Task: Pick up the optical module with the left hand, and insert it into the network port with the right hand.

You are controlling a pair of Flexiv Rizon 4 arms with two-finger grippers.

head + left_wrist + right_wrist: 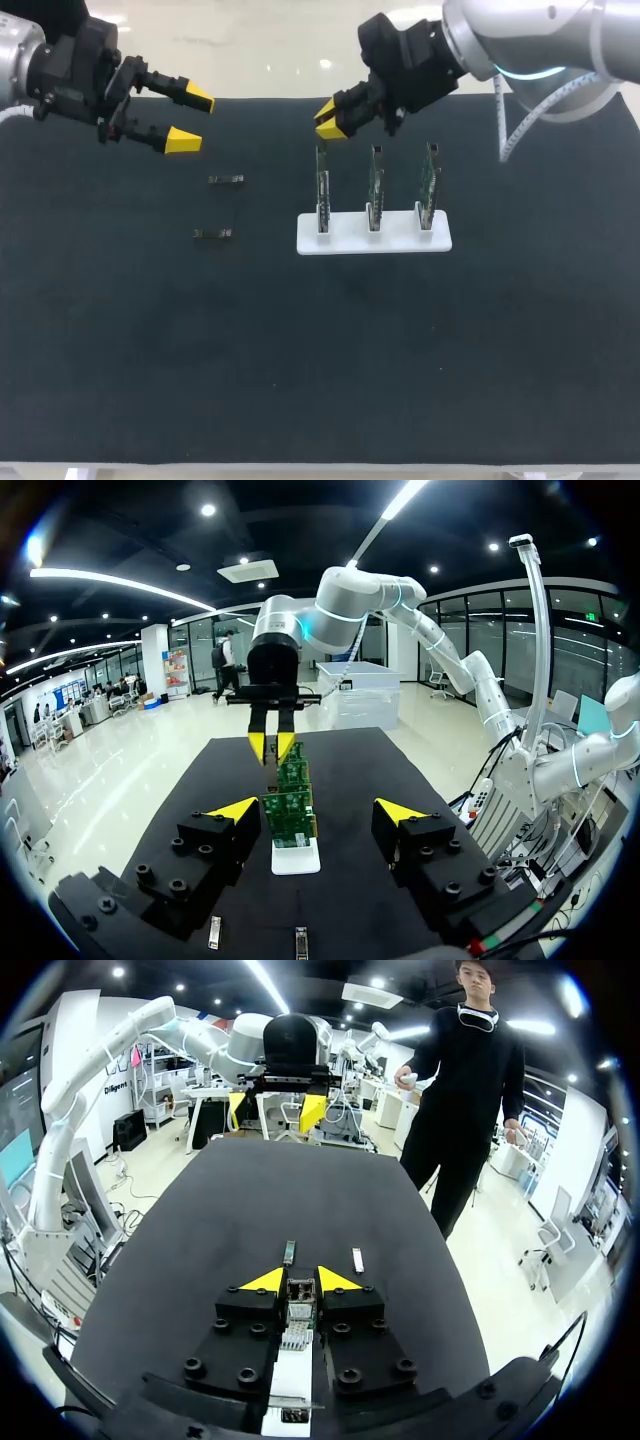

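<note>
Left jaws released at table's [100,350] ten o'clock; right jaws nearly clenched, holding something, over leftmost board [322,188]; optical modules [226,180] untouched.

I see two optical modules [226,180] lying flat and apart, left of three upright port boards [375,190] in a white stand [373,243].

The right arm [530,35] is smooth silver-grey with rounded joints and a glowing cyan ring [530,72]. A white coiled cable [510,125] hangs from it at two o'clock in the head view. The left arm [15,60] is also silver. Both arms carry black, blocky jaws with dark round screws [238,1374] and wedge-shaped yellow tips [185,140].
</note>
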